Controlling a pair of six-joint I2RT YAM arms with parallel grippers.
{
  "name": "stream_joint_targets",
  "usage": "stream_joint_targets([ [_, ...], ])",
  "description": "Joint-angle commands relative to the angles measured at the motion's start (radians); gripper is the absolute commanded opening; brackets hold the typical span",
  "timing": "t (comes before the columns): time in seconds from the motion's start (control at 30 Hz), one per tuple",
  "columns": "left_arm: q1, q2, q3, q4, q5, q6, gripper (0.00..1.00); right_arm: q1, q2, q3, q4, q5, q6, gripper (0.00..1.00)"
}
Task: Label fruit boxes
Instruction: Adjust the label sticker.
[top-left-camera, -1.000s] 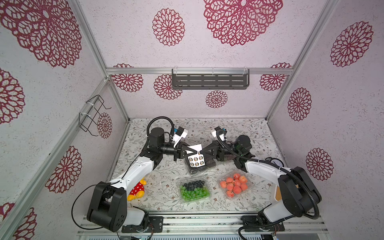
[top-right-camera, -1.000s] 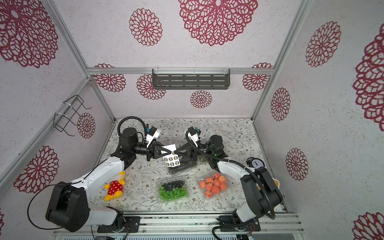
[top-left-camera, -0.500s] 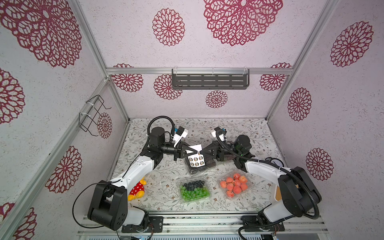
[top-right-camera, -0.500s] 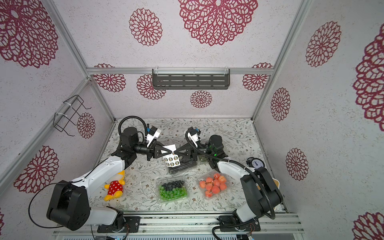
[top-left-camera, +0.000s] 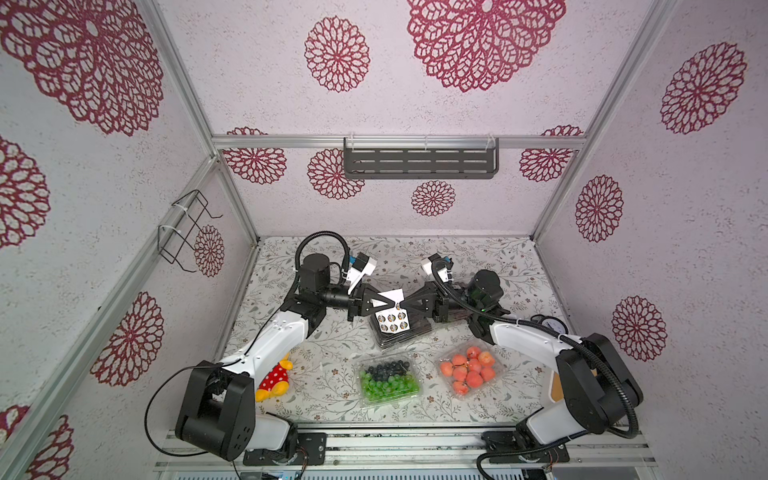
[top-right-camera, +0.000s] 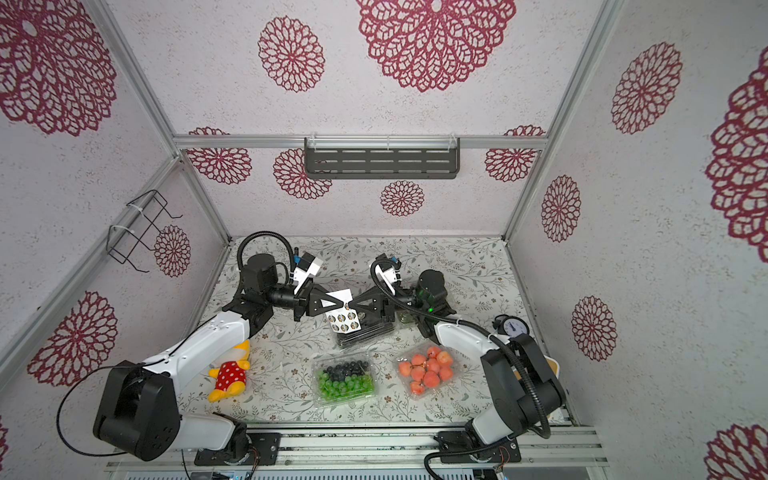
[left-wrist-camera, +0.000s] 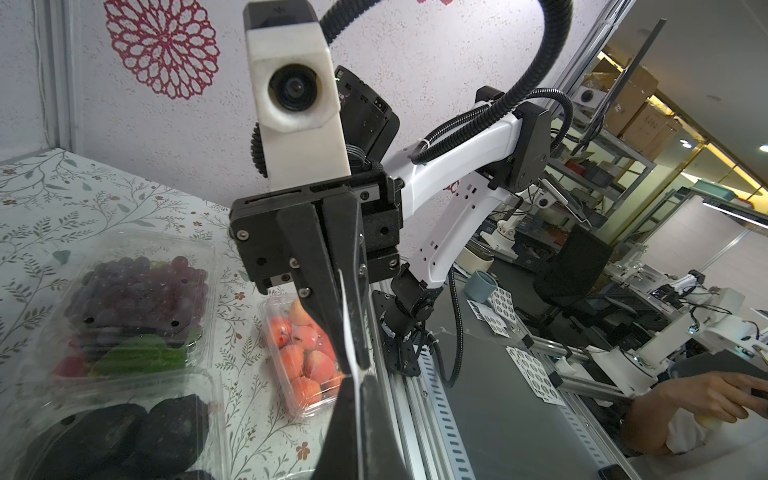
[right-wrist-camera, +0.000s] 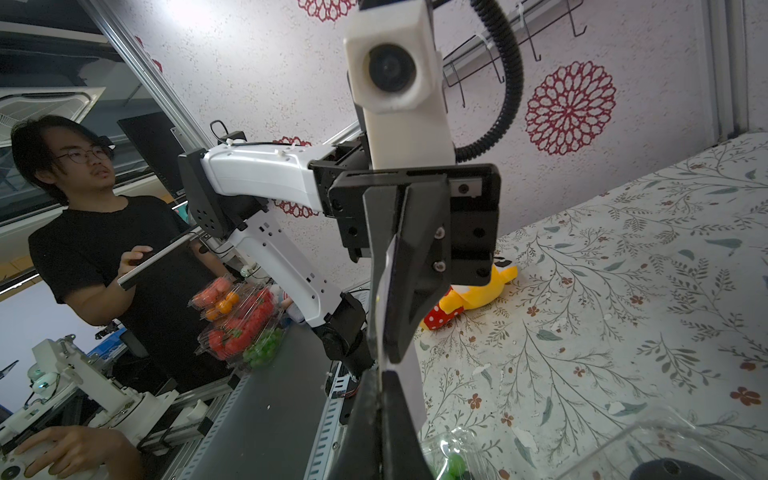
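1. Left gripper (top-left-camera: 395, 306) and right gripper (top-left-camera: 408, 308) meet tip to tip, both clenched on the sticker sheet (top-left-camera: 390, 324)
2. Black-fruit box (top-left-camera: 401, 340) lies beneath; green-and-blue box (top-left-camera: 388, 380) at 6 o'clock, orange-red box (top-left-camera: 467, 372) at 4
3. Plush toy (top-left-camera: 272, 376) at 8 o'clock

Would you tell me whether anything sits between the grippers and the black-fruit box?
Only the sticker sheet, pinched by the left gripper and right gripper, hangs over the black-fruit box; nothing else visible.
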Motion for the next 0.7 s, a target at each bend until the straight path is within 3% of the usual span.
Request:
stream_joint_targets([
  [0.0,-0.012,0.015,0.017,-0.01,0.015,0.025,0.0,0.006,0.008,0.023,0.132,-0.011,0.037,0.0],
  [0.67,-0.023,0.028,0.03,-0.036,0.005,0.038,0.0,0.018,0.026,0.029,0.188,-0.02,0.079,0.0],
])
